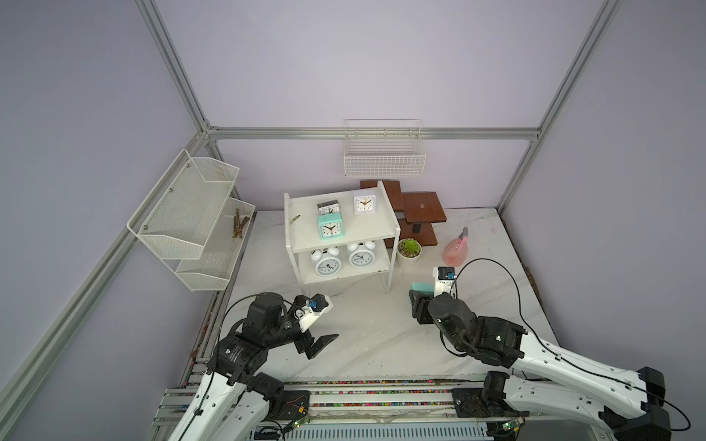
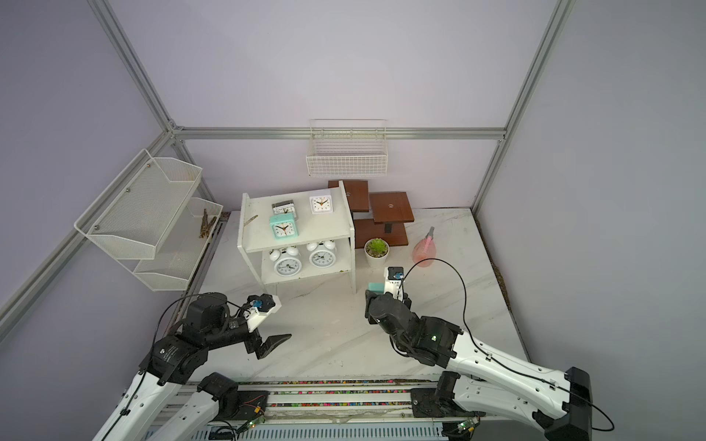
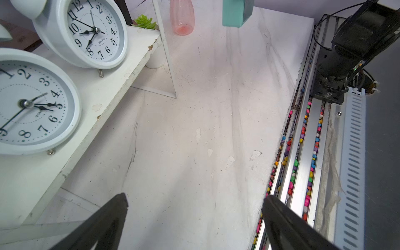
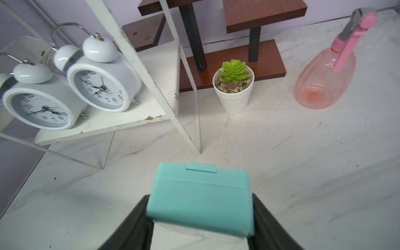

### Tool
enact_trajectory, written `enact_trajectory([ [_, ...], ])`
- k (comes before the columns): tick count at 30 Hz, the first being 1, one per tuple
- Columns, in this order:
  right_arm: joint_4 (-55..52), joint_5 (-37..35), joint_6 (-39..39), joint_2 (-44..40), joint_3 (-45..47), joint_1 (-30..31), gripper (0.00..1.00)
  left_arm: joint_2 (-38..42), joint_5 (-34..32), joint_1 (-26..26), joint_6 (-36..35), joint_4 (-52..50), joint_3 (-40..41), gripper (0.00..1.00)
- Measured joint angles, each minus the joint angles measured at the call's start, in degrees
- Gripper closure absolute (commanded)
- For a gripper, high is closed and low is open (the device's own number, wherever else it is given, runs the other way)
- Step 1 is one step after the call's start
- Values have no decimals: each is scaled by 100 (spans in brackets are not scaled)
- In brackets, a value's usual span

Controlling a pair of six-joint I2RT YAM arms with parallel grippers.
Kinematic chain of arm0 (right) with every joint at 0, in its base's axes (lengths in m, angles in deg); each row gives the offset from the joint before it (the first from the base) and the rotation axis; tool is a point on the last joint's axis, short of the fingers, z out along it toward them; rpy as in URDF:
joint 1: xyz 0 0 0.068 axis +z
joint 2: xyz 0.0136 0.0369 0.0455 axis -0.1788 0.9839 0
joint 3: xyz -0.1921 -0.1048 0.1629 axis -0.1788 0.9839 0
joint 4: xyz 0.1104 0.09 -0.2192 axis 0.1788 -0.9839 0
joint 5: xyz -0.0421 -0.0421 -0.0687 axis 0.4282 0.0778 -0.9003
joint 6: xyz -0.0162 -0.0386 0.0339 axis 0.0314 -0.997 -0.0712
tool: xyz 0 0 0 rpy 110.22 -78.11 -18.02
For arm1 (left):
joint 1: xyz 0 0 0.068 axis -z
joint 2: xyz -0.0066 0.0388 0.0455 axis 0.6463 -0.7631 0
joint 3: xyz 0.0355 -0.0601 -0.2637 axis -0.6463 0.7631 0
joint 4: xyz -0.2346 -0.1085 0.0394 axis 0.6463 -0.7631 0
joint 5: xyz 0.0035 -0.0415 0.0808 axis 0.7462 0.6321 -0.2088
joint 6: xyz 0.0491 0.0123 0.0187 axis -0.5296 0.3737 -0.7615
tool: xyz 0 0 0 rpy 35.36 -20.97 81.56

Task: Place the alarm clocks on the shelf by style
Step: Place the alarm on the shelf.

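Nearest me, the left gripper (image 3: 194, 207) hangs before the shelf (image 1: 376, 225), fingers (image 3: 104, 223) spread wide, empty. Off the shelf's right front leg, the right gripper (image 4: 200, 207) pinches a mint clock (image 4: 200, 192) by its sides, apparently clear of the table (image 1: 363, 336). Twin-bell clocks (image 1: 327, 262) share the lower tier and square clocks (image 1: 364, 203) sit on top, so this one likely joins its mint twin (image 1: 331, 226).

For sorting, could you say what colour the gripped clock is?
The alarm clock is mint green; right wrist view.
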Motion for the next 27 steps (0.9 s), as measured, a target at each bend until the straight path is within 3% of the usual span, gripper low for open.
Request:
enact_trajectory([
  [10, -472, 7, -835, 1078, -1856, 317, 55, 13, 0, 0, 0, 2, 2, 0],
  [27, -780, -188, -2133, 2640, -4861, 365, 53, 52, -2, 0, 0, 4, 2, 0],
])
